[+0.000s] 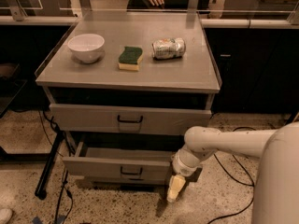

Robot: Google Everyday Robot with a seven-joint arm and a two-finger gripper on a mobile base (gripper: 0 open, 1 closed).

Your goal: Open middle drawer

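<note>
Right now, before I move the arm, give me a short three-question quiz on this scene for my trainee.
1. True or false: the middle drawer is pulled partly out.
2. Which thing lies between the white bowl and the can on the cabinet top? A) a mug B) a green sponge C) a spoon
3. Fill in: as the camera sees it, the gripper hangs low by the ____ end of the middle drawer's front.

Key: 1 true; 2 B; 3 right.
</note>
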